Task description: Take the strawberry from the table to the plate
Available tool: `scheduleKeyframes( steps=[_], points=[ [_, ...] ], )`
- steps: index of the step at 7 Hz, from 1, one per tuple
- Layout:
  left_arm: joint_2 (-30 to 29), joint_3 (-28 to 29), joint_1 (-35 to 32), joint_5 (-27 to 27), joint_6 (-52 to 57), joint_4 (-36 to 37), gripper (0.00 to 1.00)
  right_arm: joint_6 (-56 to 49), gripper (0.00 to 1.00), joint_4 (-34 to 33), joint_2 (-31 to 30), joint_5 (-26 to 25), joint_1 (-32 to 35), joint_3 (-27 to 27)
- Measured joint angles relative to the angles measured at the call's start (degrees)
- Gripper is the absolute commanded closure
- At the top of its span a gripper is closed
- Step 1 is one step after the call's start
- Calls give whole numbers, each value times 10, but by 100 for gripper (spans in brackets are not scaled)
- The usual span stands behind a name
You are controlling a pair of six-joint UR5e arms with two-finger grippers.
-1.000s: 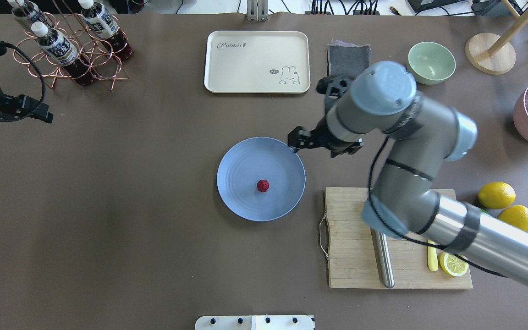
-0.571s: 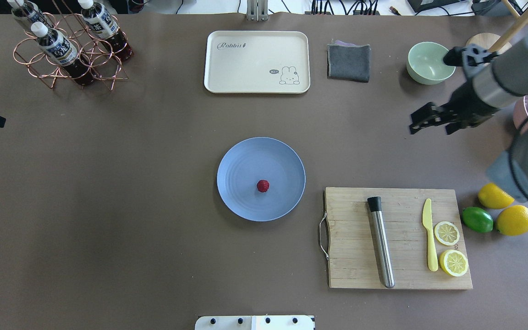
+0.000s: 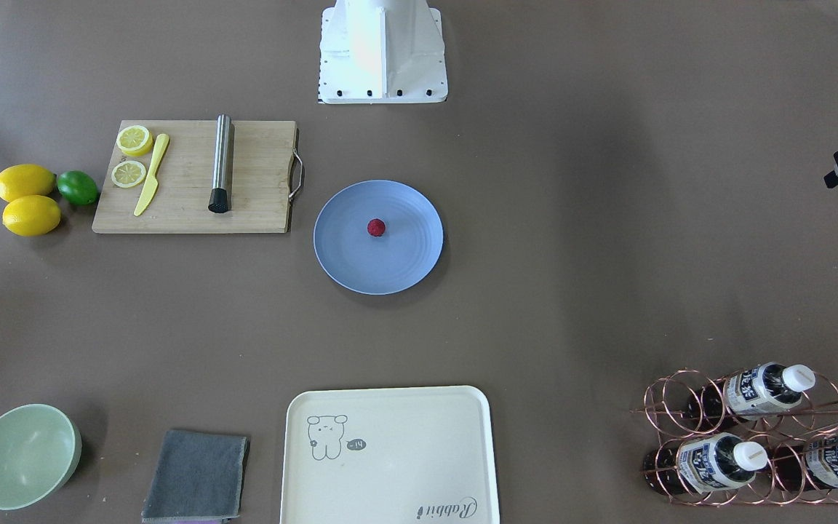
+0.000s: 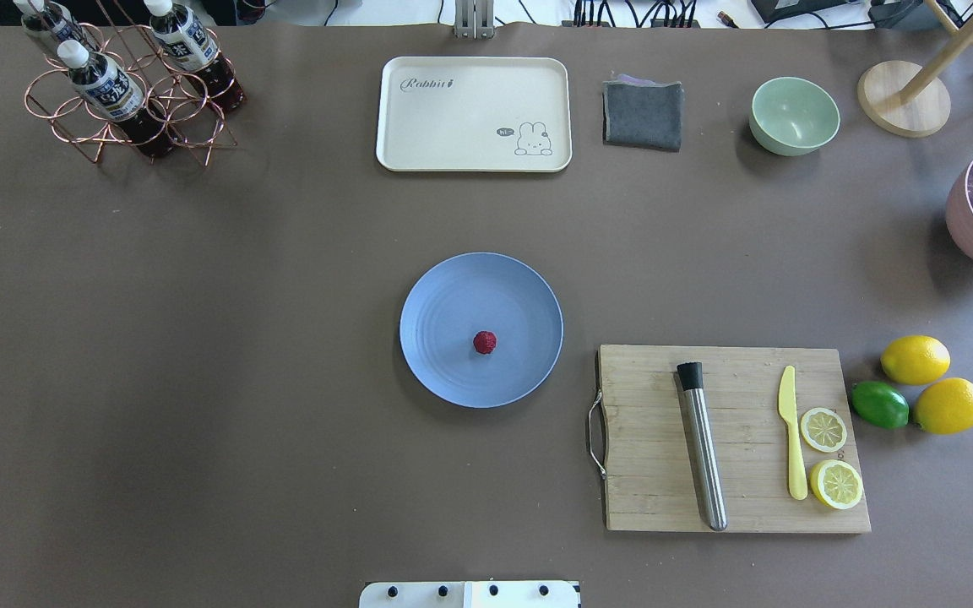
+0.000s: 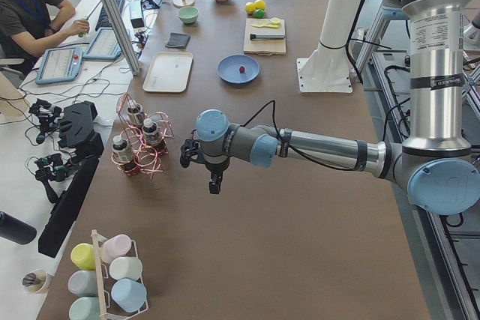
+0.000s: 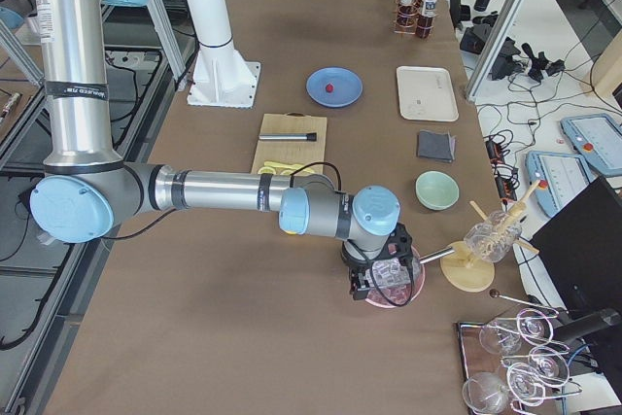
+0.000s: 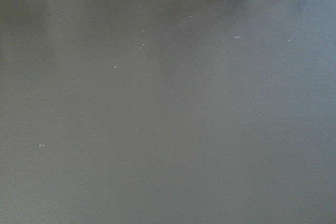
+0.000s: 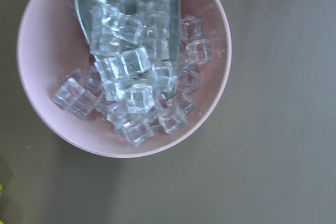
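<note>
strawberry (image 4: 485,342) is sitting on the plate (image 4: 453,295), just off its middle toward the robot's side, and it hasn't budged over the last second. what did change: a second ago the right arm was hanging over the plate's far-right rim; now it's gone from the overhead view completely. the side view shows the right gripper (image 6: 374,284) parked well away from the plate, over a pink bowl of ice (image 8: 207,108). the left gripper (image 5: 214,183) is way off on the plate's other side, pointing down over bare table (image 4: 241,338).

both claws are spread wide open, though they only show small in the side views, and neither wrist cam catches any fingers. nothing looks held.

my read: the drop is done, both arms have backed off, nothing left to do.

surface is flat, matte brown-grey. cutting board (image 4: 647,439) sits just right of the plate and nearer the robot, cream tray (image 4: 453,118) beyond the plate, bottle rack (image 4: 115,93) far off to the plate's left. room's a lab — desks with screens past the tray, a person (image 5: 22,20) seated there.
</note>
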Motion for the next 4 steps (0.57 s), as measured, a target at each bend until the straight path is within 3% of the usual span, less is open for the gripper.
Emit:
scheduleKeyframes(
  steps=[2, 4],
  points=[
    [7, 2, -7, 5, 16, 6, 2, -78, 0, -6, 21, -15, 33, -54],
    [7, 1, -8, 9, 16, 21, 2, -97, 0, -12, 24, -14, 45, -64]
  ],
)
